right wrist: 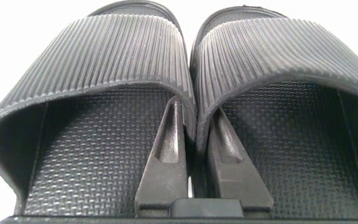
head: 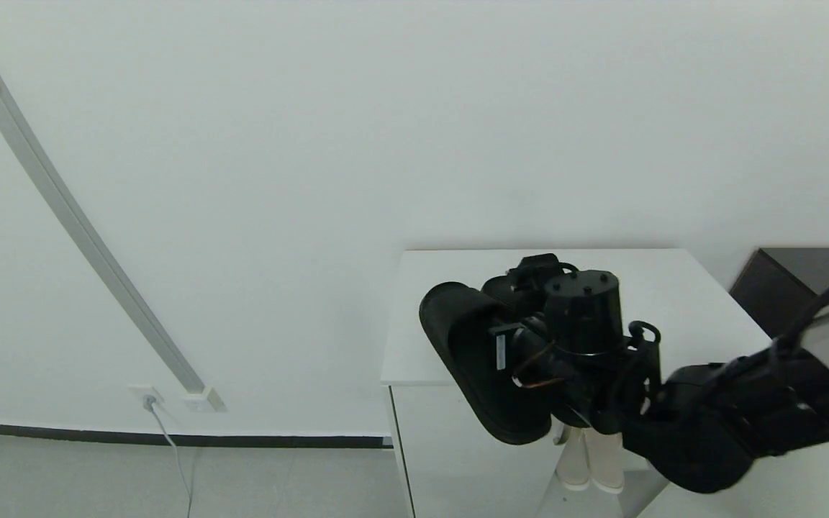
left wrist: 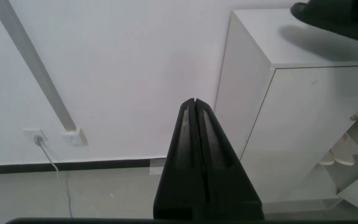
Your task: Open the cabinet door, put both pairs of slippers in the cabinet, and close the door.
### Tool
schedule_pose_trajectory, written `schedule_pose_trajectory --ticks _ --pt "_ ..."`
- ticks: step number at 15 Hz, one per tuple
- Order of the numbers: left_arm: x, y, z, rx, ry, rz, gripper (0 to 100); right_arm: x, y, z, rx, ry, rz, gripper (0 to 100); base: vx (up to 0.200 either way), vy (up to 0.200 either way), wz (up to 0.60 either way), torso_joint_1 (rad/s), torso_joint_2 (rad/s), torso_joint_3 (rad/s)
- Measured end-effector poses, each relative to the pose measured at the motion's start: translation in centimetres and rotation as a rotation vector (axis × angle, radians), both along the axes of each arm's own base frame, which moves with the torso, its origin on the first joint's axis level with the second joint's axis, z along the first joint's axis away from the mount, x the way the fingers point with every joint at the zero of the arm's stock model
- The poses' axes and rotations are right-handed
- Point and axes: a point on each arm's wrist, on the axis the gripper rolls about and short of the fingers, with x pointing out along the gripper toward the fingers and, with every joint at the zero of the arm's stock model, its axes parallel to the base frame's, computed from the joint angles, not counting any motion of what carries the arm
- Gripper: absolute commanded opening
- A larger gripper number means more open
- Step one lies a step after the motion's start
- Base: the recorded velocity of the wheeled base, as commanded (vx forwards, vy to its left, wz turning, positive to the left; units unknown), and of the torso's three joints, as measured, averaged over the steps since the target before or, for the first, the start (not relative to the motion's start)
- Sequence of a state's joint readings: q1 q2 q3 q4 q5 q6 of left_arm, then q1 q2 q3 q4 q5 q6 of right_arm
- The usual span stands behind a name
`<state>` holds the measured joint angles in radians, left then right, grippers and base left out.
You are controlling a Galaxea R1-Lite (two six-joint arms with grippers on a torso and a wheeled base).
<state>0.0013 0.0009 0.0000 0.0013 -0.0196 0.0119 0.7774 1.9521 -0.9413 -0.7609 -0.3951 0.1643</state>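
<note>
1. Fingers (right wrist: 166, 168) of the right gripper (right wrist: 196, 115) are pinching the black slippers (right wrist: 104, 74) together by their inner edges, above the cabinet (head: 673, 288) at its front edge.
2. That white cabinet is standing open by the wall.
3. White slippers (head: 591, 460) are standing upright inside it.
4. Left gripper (left wrist: 195, 107) is pressing its fingers together, empty.

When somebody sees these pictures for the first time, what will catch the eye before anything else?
First the black slippers, a pair held side by side by the right gripper, its jaws pinching their two inner walls, over the front edge of the white cabinet. Next, the white slippers, low inside the cabinet. The left gripper, jaws shut and empty, faces the wall beside the cabinet.
</note>
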Motion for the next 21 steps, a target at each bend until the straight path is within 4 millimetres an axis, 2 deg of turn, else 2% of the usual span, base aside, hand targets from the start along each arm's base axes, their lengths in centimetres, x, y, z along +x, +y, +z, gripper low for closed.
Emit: schedule_pose_trajectory --ticks 3,6,14,21 --pt "0.0 0.0 0.0 -0.001 0.000 0.000 0 -4.0 -2.4 0.8 0.004 0.029 0.096 0 0.000 0.000 0.00 0.000 0.00 0.000" --pt "0.0 0.0 0.0 -0.002 0.000 0.000 0 -5.7 -3.0 1.3 0.014 0.028 0.140 0 0.000 0.000 0.00 0.000 0.00 0.000" --pt "0.0 0.0 0.0 -0.006 0.001 0.001 0 -6.5 -2.9 1.6 0.021 0.020 0.158 0 0.000 0.000 0.00 0.000 0.00 0.000" --pt "0.0 0.0 0.0 -0.006 0.001 0.001 0 -6.7 -2.9 1.5 0.018 0.023 0.161 0 -0.200 0.000 0.00 0.000 0.00 0.002"
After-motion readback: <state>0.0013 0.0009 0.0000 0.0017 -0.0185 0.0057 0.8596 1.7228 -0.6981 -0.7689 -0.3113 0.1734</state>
